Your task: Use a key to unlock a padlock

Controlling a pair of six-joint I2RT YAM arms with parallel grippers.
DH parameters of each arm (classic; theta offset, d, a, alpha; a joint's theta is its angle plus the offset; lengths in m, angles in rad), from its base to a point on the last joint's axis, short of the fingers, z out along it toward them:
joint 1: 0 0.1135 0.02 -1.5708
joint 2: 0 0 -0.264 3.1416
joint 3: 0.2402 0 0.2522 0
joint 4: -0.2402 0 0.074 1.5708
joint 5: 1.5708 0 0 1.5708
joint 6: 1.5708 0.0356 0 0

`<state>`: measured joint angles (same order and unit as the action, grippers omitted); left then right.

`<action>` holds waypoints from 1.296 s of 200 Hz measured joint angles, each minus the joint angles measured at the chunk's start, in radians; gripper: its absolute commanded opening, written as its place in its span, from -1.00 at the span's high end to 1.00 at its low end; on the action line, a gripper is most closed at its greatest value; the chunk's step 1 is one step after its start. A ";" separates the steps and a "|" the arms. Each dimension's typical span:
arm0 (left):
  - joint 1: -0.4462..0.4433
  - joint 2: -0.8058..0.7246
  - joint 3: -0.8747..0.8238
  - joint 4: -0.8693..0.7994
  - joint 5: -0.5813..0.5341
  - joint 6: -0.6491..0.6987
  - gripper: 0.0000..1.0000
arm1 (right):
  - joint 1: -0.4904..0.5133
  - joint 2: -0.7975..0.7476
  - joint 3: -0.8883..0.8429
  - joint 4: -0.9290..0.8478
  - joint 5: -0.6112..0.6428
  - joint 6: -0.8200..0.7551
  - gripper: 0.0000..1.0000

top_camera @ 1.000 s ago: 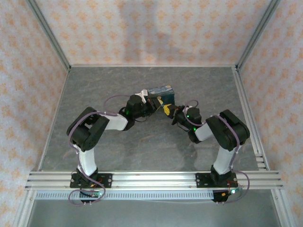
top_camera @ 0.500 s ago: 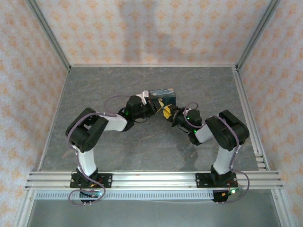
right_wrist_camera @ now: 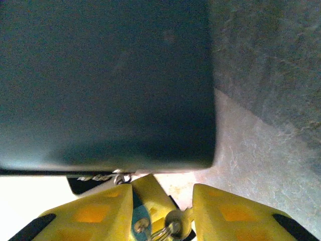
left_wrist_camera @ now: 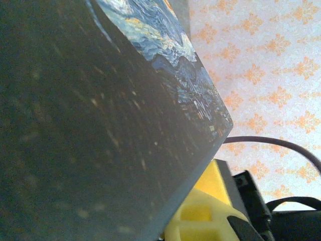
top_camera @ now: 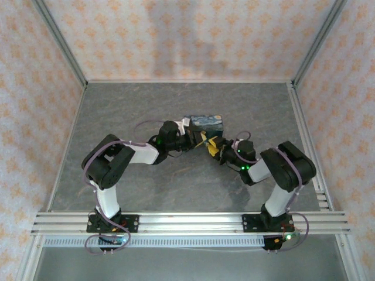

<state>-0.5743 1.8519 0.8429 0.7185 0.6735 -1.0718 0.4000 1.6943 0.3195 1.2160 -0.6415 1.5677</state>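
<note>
The padlock (right_wrist_camera: 136, 222) is a small bluish-grey lump with a silvery round spot. It sits between yellow fingers (right_wrist_camera: 100, 211), at 6 o'clock from the painted tin (top_camera: 203, 122). Left gripper (top_camera: 194, 139) and right gripper (top_camera: 212, 146) meet there, but their grip cannot be told.

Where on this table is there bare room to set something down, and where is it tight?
Bare table lies between the tin and the back wall, beside the left wall, and mid-front by the near rail. It is crowded mid-table, where the left hand and right hand meet at the tin.
</note>
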 measured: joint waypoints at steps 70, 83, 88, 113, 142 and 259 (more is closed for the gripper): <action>0.000 -0.009 0.000 -0.025 0.001 0.008 1.00 | -0.008 -0.556 0.128 -0.825 0.074 -0.496 0.42; 0.000 -0.009 0.000 -0.026 0.001 0.008 1.00 | -0.008 -0.627 0.183 -0.957 0.105 -0.587 0.45; 0.000 -0.009 0.000 -0.026 0.001 0.008 1.00 | -0.008 -0.644 0.203 -0.996 0.114 -0.613 0.45; 0.000 -0.009 0.000 -0.026 0.001 0.008 1.00 | 0.016 -0.652 0.289 -1.177 0.169 -0.767 0.39; 0.000 -0.009 0.000 -0.027 0.003 0.008 1.00 | 0.107 -0.615 0.374 -1.352 0.253 -0.941 0.40; 0.000 -0.009 0.000 -0.042 0.024 0.008 1.00 | 0.200 -0.391 0.512 -1.508 0.361 -1.299 0.26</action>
<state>-0.5743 1.8431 0.8425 0.6765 0.6971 -1.0641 0.5999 1.3033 0.8314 -0.2924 -0.2806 0.2691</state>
